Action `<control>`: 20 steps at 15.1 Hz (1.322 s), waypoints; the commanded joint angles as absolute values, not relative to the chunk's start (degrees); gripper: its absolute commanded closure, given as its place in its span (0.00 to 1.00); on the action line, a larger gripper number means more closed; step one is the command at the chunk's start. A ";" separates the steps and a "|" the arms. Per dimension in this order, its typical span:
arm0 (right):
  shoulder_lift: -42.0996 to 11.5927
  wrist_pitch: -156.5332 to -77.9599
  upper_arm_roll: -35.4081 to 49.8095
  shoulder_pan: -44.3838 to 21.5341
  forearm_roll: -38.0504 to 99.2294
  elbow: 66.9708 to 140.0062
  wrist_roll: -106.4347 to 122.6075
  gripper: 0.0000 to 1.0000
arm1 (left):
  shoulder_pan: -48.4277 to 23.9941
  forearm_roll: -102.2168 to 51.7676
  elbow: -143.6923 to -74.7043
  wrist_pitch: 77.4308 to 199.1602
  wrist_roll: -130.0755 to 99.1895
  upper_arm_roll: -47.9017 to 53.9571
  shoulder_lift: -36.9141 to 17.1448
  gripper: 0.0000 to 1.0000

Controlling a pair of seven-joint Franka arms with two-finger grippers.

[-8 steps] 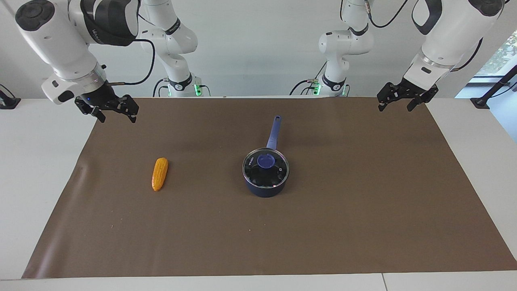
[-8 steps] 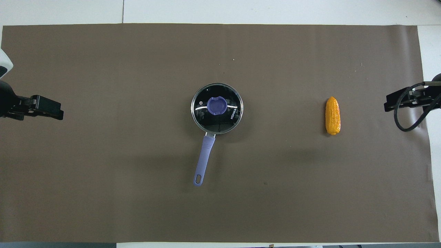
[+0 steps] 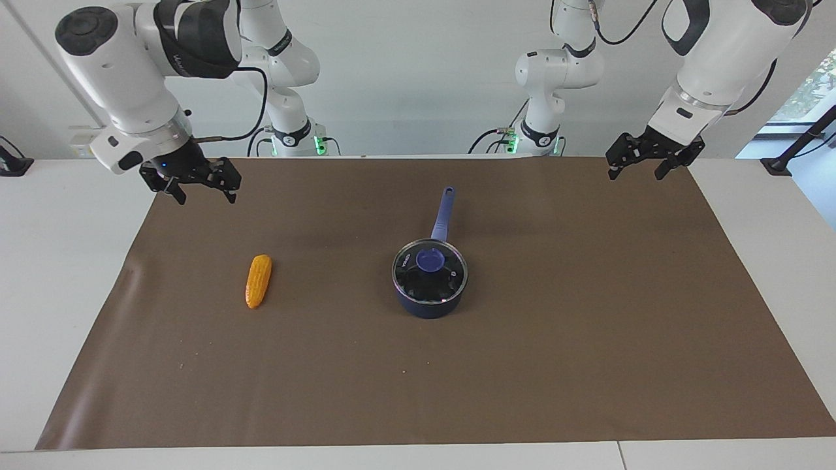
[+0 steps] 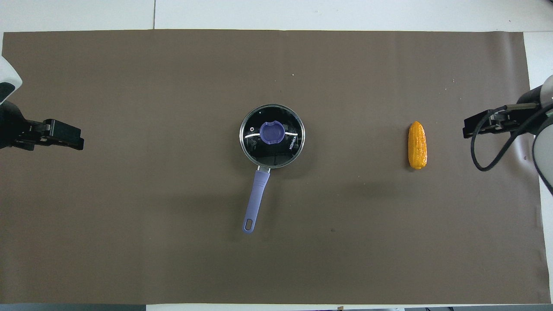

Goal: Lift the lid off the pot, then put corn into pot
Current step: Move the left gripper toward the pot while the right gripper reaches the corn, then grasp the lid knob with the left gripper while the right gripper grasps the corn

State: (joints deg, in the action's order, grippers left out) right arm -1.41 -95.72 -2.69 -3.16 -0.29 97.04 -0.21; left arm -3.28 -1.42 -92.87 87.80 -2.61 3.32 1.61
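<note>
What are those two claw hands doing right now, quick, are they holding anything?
Left gripper: open, holding nothing, up over the brown mat's end.
Right gripper: open, holding nothing, up over the mat's edge at its own end.

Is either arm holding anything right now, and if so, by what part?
Nothing is held. The left gripper and right gripper hang open over the mat's two ends; the lid sits on the pot, the corn untouched.

White counter (image 3: 59,261) covered by a brown mat (image 3: 588,313); plain pale wall (image 3: 418,78); daylit window (image 3: 806,91) at one end.
</note>
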 commanded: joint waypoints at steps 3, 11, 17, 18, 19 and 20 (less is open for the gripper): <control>-2.81 -115.37 -2.29 -5.10 0.35 113.00 -1.85 0.00 | -12.90 -2.11 -94.14 94.13 -13.80 2.99 0.89 0.00; -6.59 -133.06 -2.29 -4.04 0.35 124.98 -0.79 0.00 | -31.46 -2.99 -70.14 98.77 -37.17 2.90 -28.38 0.00; -10.72 -136.14 -2.29 -2.64 0.35 124.72 -0.62 0.00 | -34.28 -0.27 -71.45 103.70 -38.32 2.90 -31.82 0.00; -10.81 -136.32 -2.29 -2.46 0.35 124.72 -0.62 0.06 | -34.36 0.00 -72.06 104.93 -37.71 2.90 -31.73 0.00; -11.42 -136.58 -2.29 -2.46 0.35 124.72 -0.62 0.10 | -34.63 0.00 -72.51 105.29 -37.10 2.90 -31.73 0.00; -11.77 -137.10 -2.29 -2.37 0.35 124.80 -0.62 0.12 | -34.72 0.00 -73.55 106.25 -36.92 2.90 -31.64 0.00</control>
